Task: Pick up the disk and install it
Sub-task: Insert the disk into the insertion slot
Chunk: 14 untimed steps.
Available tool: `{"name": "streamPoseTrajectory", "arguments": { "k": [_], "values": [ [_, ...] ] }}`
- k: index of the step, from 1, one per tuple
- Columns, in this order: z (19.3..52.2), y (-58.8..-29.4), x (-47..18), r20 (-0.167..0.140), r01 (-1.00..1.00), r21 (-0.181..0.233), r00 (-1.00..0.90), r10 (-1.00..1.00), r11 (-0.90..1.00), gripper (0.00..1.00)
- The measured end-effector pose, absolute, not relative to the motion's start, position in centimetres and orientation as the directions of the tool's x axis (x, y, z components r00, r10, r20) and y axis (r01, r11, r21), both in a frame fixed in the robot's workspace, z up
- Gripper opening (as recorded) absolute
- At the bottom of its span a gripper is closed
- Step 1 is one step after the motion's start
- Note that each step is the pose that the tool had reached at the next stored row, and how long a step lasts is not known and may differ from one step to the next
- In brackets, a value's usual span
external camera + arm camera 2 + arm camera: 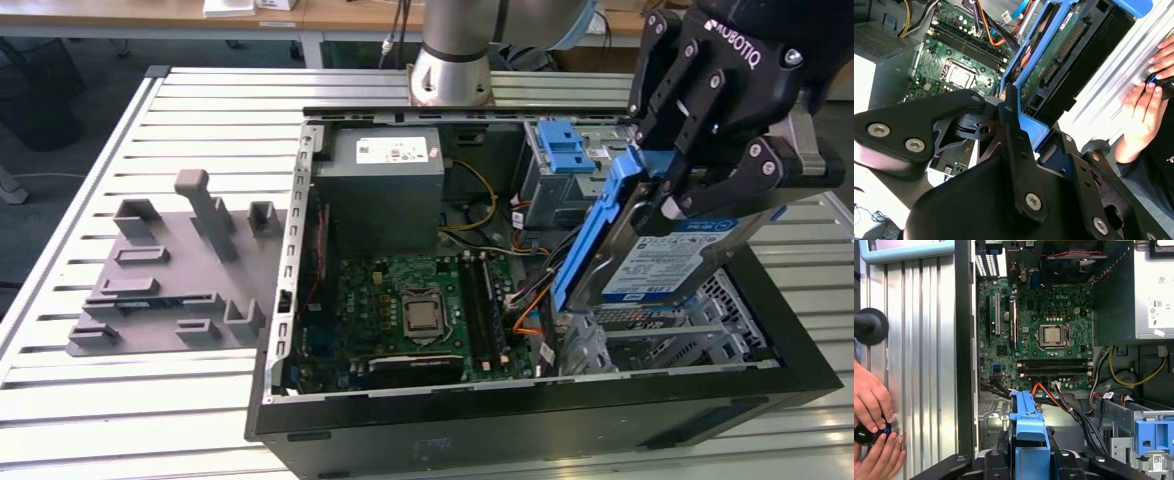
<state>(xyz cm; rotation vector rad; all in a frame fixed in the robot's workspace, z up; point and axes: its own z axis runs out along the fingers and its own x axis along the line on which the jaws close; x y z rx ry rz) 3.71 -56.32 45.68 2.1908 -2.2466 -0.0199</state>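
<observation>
Exterior view: fingers (721, 180) clamp disk (661, 255); first wrist view: person's hands (871, 402).

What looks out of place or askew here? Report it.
The disk hangs steeply tilted in the gripper above the open case, not seated. A person's hands are on the table beside it.
</observation>
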Motion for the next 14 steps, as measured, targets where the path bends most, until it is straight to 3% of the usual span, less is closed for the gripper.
{"name": "streamPoseTrajectory", "arguments": {
  "k": [14],
  "values": [
    [45.3, -56.3, 5.4, -0.006, -1.000, 0.011, -0.025, -1.000, 0.025, 0.36]
  ]
}}
